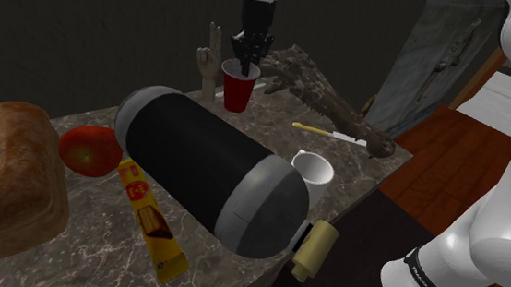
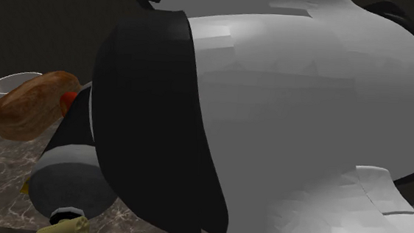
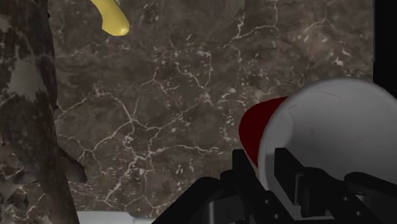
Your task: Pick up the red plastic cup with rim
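Upright red cup [image 1: 238, 92], white inside, stands near the marble tabletop's [image 1: 273, 130] far edge.

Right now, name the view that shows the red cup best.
Shoulder view: the red cup stands upright and nearly whole on the table, the pincer at its rim. The wrist view gives a close slice: its pale inside and some red wall.

The desk [image 1: 273, 130] has a dark brown, marble-patterned top laced with pale veins, and its corner juts toward the shoulder view's right. Behind it stands a plain dark wall [image 1: 86, 24], and the whole scene is dimly lit. At the shoulder view's right, a reddish-brown wooden floor [image 1: 438, 146] lies below the desk, with a mottled grey panel [image 1: 435, 58] standing upright beyond it.
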Robot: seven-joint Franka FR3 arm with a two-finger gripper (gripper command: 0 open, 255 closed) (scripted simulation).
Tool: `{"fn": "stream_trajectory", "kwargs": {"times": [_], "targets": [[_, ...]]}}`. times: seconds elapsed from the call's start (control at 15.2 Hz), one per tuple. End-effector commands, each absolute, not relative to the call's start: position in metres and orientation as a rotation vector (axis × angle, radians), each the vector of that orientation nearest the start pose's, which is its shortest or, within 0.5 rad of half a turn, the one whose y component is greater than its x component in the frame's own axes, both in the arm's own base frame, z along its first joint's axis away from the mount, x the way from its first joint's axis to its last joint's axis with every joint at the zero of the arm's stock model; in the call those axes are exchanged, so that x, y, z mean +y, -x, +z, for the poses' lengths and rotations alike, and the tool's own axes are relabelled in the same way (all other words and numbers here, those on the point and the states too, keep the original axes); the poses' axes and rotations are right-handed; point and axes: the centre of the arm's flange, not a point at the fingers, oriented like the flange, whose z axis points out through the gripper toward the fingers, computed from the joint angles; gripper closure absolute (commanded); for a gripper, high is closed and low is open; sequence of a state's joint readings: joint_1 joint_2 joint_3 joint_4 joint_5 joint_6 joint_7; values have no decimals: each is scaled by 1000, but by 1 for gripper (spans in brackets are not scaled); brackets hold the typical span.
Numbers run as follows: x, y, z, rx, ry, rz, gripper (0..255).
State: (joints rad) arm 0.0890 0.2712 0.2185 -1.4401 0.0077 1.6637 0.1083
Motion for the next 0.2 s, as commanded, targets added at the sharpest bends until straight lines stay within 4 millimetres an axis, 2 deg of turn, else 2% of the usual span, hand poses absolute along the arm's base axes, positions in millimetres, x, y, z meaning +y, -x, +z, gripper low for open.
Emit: {"fn": "stream_trajectory", "kwargs": {"times": [0.0, 0.13], "targets": [[179, -612, 546, -296, 3070, 83, 255], [179, -612, 547, -296, 3070, 83, 255]]}}
